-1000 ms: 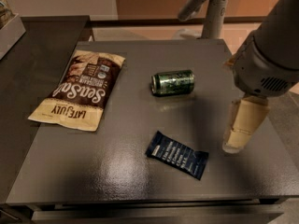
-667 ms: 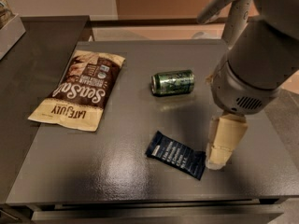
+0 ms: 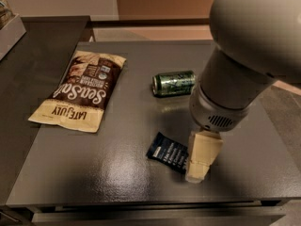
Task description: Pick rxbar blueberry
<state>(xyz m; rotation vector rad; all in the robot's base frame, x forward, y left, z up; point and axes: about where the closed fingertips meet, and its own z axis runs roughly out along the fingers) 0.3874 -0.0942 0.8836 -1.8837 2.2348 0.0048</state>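
Observation:
The rxbar blueberry is a flat dark navy wrapper with white text. It lies on the dark table near the front, right of centre. My gripper hangs from the large grey arm and stands over the bar's right end, hiding that end. Its cream fingers point down at the table.
A green soda can lies on its side behind the bar. A large brown-and-cream chip bag lies at the left. A second dark counter adjoins on the left. The table's front edge is close to the bar.
The arm has moved left and toward the camera, from right of the bar to over its right end. The bar, can and bag have not moved.

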